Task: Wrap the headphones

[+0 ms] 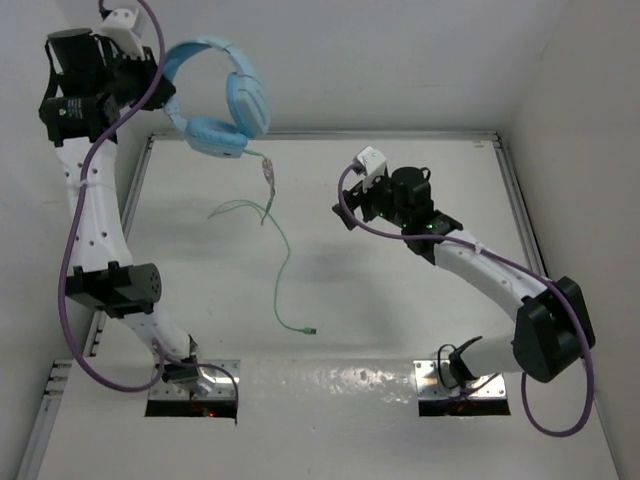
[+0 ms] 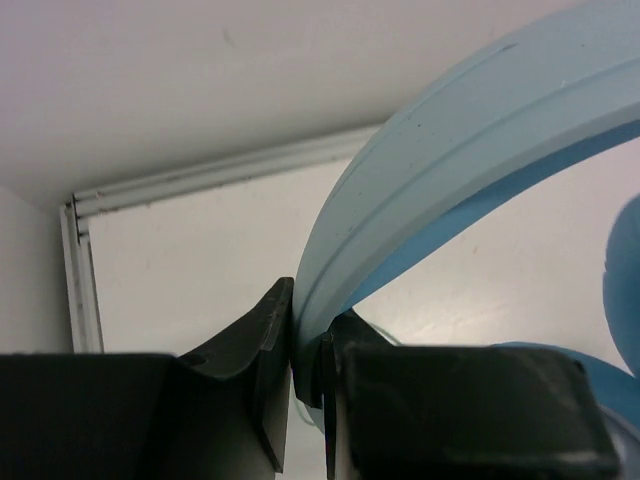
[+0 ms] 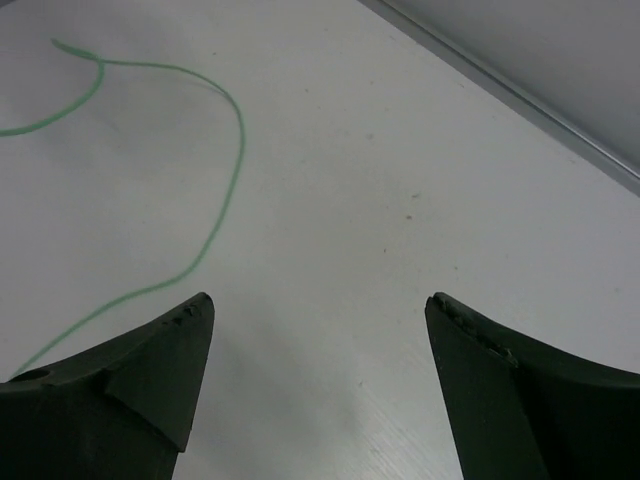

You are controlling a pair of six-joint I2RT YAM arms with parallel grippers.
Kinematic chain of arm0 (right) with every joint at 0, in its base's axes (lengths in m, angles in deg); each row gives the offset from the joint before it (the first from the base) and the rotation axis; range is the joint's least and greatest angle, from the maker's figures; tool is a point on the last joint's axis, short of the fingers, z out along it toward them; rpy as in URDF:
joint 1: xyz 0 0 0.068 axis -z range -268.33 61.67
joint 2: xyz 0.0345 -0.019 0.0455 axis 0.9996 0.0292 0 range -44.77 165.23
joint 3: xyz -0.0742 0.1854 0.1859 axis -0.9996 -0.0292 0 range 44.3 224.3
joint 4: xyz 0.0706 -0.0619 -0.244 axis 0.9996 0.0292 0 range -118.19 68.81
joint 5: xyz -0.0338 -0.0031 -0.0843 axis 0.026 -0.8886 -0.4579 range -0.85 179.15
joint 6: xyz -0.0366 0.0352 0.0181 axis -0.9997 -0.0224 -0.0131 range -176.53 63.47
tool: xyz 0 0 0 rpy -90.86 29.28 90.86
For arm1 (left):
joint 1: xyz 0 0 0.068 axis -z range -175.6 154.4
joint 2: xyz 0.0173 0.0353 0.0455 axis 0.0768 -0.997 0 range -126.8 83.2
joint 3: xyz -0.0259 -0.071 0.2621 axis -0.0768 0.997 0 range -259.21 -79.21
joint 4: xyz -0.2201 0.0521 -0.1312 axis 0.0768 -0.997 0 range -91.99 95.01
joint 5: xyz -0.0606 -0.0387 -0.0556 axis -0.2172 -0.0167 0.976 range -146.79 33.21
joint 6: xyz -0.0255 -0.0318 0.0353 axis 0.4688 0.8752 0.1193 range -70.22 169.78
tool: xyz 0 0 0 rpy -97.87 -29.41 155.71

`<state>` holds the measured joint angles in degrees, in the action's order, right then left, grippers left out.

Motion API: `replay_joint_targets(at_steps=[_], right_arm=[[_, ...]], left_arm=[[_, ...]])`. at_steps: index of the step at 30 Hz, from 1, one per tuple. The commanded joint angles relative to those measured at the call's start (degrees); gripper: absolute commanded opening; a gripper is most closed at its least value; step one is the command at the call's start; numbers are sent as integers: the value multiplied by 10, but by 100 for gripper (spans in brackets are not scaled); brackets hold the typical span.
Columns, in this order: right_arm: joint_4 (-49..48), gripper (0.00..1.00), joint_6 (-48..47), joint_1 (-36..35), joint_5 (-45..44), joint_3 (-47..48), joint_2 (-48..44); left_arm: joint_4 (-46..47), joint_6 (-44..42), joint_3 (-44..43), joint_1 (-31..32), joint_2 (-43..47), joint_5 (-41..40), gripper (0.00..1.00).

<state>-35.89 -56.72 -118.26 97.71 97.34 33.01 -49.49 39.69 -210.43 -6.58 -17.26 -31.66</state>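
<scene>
The light blue headphones (image 1: 225, 98) hang in the air at the far left, held by the headband (image 2: 450, 140). My left gripper (image 2: 308, 340) is shut on the headband and shows at the top left of the top view (image 1: 150, 75). The thin pale green cable (image 1: 283, 262) drops from the lower ear cup onto the table and trails toward the front; its plug end (image 1: 311, 330) lies on the table. My right gripper (image 3: 318, 312) is open and empty above the table, right of the cable (image 3: 205, 240). In the top view it sits mid-table (image 1: 352, 205).
A metal rail (image 1: 330, 134) runs along the table's far edge, with side rails left and right (image 1: 520, 200). White walls close in behind and at both sides. Thick purple arm cables (image 1: 75, 250) loop along both arms.
</scene>
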Motion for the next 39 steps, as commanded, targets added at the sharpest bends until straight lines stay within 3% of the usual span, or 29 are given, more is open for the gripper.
replay_joint_targets(at_steps=[1, 4, 8, 17, 20, 23, 24, 26, 29, 33, 37, 39], right_arm=[[-93, 86, 21, -5, 61, -7, 41], [-155, 86, 61, -13, 100, -20, 78], [-178, 86, 37, -65, 77, -28, 129], [-117, 91, 6, -96, 14, 86, 278], [-107, 89, 6, -101, 30, 126, 311], [-210, 92, 25, -127, 16, 77, 273], [-302, 94, 42, -131, 2, 40, 246], [-434, 95, 150, -134, -46, 7, 229], [-514, 92, 238, -134, -75, 28, 224], [-535, 92, 303, -134, -68, 77, 260], [-556, 74, 356, -134, -50, 102, 290], [-558, 53, 360, -134, -43, 102, 290]], left_arm=[[53, 100, -6, -16, 26, 23, 0], [89, 138, -5, -8, 48, 6, 0], [113, 166, -10, -3, 69, -9, 0], [107, 190, -15, 5, 84, 13, 0], [108, 190, -8, 7, 88, -1, 0], [107, 186, 21, 10, 93, -24, 0], [108, 187, 28, 9, 94, -31, 0], [109, 191, 46, 10, 93, -39, 0], [114, 195, 52, 10, 91, -38, 0], [117, 195, 47, 10, 91, -38, 0], [116, 190, 54, 11, 95, -36, 0], [116, 188, 64, 11, 97, -40, 0]])
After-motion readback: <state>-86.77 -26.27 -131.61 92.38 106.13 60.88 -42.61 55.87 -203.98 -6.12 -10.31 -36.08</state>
